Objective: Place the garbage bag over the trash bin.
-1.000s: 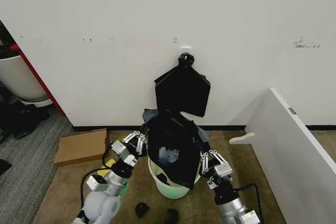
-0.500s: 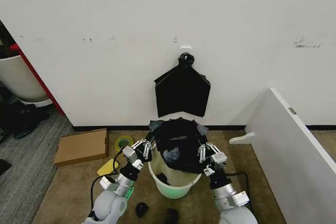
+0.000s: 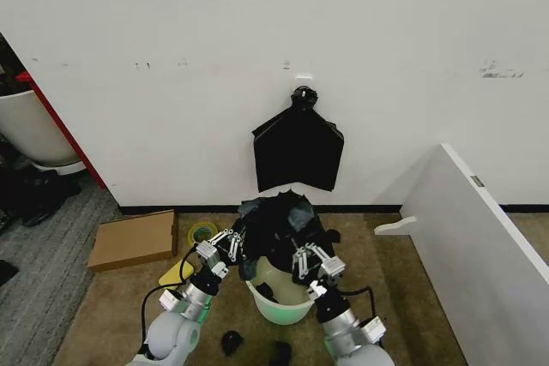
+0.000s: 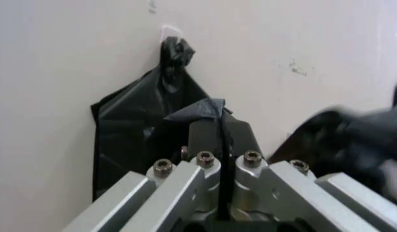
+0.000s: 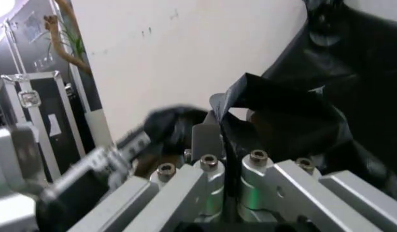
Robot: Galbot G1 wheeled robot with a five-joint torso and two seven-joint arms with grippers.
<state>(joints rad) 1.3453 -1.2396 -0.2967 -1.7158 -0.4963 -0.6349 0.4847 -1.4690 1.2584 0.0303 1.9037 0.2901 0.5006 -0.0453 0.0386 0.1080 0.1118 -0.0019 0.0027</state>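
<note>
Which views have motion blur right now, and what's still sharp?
Head view: sharp throughout, even light, garbage bag bunched over the trash bin between left gripper and right gripper. Left wrist view: gripper hardware crisp, a dark smear at the frame's right edge. Right wrist view: pinched bag film sharp, the other arm's gripper smeared behind it.

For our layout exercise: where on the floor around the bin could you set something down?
Bare carpet lies between the trash bin and the white panel. It is crowded at the bin, where both end effectors, left and right, clamp the garbage bag, and beside the cardboard.
</note>
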